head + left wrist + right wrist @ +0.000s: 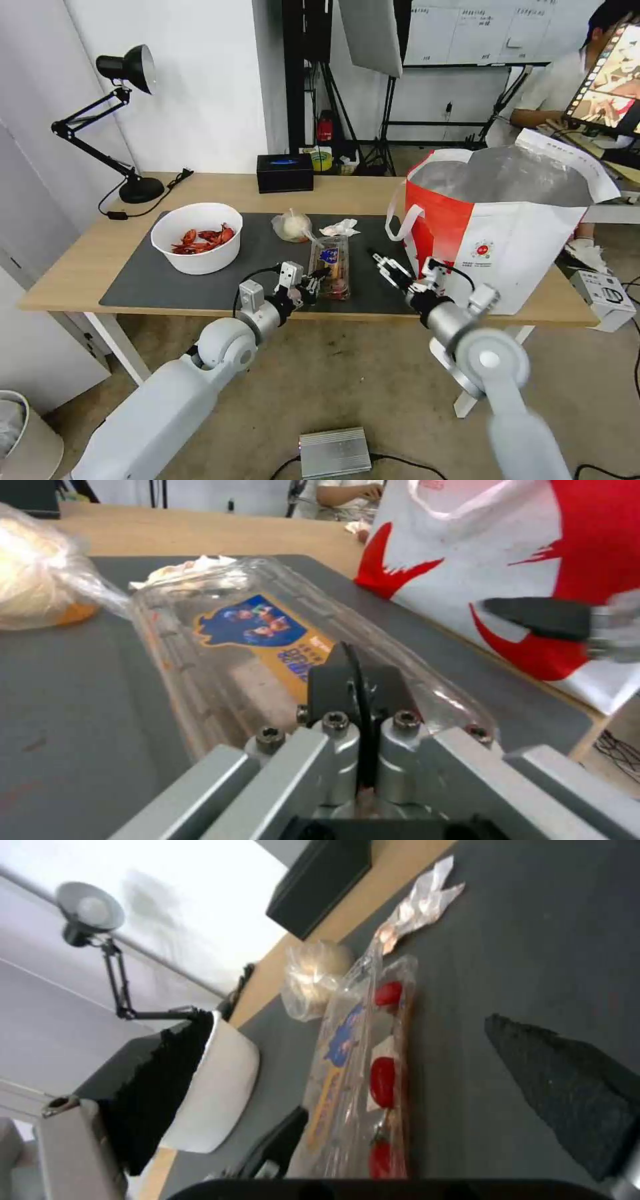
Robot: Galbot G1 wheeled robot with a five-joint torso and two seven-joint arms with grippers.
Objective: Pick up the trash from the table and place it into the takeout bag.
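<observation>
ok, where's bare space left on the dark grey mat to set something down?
Free: the dark grey mat in front of the white round bowl, near its left corner, and the strip between the clear plastic clamshell tray and the red-and-white takeout bag, where the open right claw hovers. Crowded: mid-mat, with knotted clear bag, crumpled white tissue, tray and left claw.

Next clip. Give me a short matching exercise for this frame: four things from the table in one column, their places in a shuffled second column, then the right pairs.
Things:
1. white bowl
2. clamshell tray
3. takeout bag
4. black box

Places:
A. at the table's far edge, off the mat
B. left part of the grey mat
C. right end of the table
D. mid-mat, at the left gripper

Pairs: 1-B, 2-D, 3-C, 4-A
</observation>
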